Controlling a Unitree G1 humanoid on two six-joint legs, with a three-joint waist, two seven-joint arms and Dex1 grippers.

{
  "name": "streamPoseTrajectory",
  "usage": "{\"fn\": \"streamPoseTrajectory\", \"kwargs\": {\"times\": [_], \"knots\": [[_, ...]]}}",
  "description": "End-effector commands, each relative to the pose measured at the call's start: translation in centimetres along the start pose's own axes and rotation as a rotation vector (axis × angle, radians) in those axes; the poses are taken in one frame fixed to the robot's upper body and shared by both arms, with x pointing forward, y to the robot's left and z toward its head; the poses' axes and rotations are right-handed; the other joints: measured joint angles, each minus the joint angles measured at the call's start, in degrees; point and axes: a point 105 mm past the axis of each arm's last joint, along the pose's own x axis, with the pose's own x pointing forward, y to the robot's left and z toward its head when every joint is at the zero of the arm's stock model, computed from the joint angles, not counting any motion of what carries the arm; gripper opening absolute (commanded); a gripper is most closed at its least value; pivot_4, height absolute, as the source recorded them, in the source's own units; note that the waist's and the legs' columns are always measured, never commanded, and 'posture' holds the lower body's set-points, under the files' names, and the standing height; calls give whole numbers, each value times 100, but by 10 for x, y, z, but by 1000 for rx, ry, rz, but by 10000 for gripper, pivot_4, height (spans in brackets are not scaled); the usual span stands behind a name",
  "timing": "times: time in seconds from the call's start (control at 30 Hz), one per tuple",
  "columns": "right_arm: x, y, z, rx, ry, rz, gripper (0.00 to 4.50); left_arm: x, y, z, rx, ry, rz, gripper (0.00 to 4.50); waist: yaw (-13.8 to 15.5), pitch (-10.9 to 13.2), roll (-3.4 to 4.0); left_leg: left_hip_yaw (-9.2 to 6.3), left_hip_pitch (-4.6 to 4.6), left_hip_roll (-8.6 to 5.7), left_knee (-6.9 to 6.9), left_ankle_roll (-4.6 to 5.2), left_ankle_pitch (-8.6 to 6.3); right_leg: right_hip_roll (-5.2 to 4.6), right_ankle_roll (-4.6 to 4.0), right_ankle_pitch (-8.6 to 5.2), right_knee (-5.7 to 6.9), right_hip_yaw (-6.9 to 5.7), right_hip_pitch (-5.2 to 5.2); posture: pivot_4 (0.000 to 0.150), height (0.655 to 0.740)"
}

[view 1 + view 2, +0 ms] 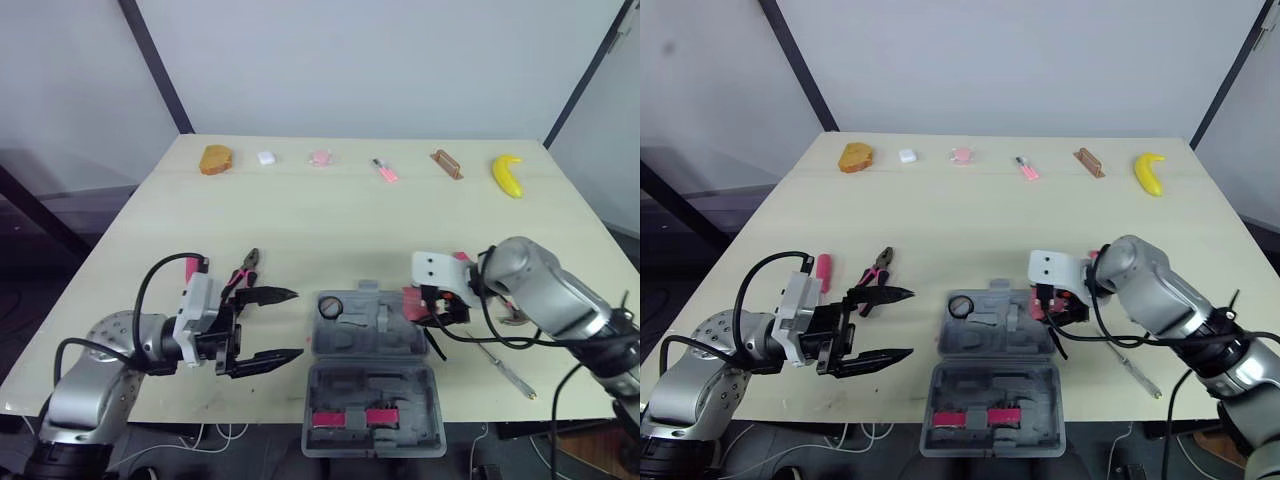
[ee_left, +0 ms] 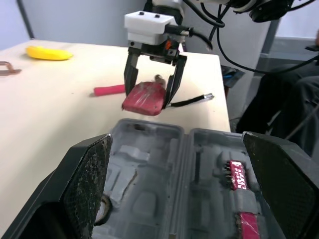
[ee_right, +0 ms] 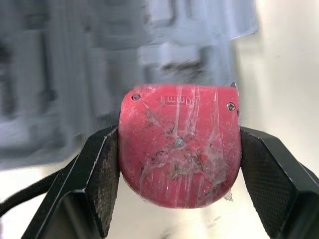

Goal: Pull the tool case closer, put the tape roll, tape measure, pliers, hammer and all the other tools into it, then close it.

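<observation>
The left gripper (image 1: pixel 297 324) is held spread and empty just left of the open grey plastic tool case (image 1: pixel 395 345), and the pink-handled pliers (image 1: pixel 243 270) are seen lying on the table near its fingers. At the case's right edge, the scuffed red plastic tape measure (image 3: pixel 179 149) is pinched by its opposite edges in the right gripper (image 2: pixel 150 92), apparently raised off the table. It is judged compact, rigid and fairly dense. Its smooth curved shell could twist or slip, so a centred hold is favoured.

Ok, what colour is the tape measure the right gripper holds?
Red tape measure, scuffed; right wrist view shows it best.
</observation>
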Motion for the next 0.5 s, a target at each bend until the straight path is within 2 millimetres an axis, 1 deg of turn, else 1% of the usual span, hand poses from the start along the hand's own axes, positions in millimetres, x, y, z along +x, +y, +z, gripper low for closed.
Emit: {"fn": "streamPoseTrajectory", "kwargs": {"times": [0.03, 0.17, 0.37, 0.5], "knots": [[0, -3, 7, -27, 46, 6, 29512, -11, -1, 7, 26, 17, 25, 45000, -1, 0, 0, 1, 0, 0, -1, 0, 0, -1, 0, 0, -1, 0, 0, 1500, 7400], [13, -7, 12, -71, 97, -10, 29512, -20, -3, 8, 15, 24, 53, 45000, 1, 1, 1, 2, -1, -1, -1, 0, 0, -7, 0, 0, -2, -4, -1, 1500, 7400], [35, -12, 11, -164, 172, -22, 29512, -25, -5, 8, 10, 24, 99, 45000, -8, 1, 2, 1, 0, -1, -1, 0, 0, -7, 0, 0, -1, -6, -1, 1500, 7400], [41, -16, 7, -207, 198, -24, 29512, -26, -6, 8, 9, 23, 102, 45000, -7, 1, 2, 2, -1, -2, -2, -1, 0, -7, 0, 0, 0, -7, -1, 1500, 7400]]}}
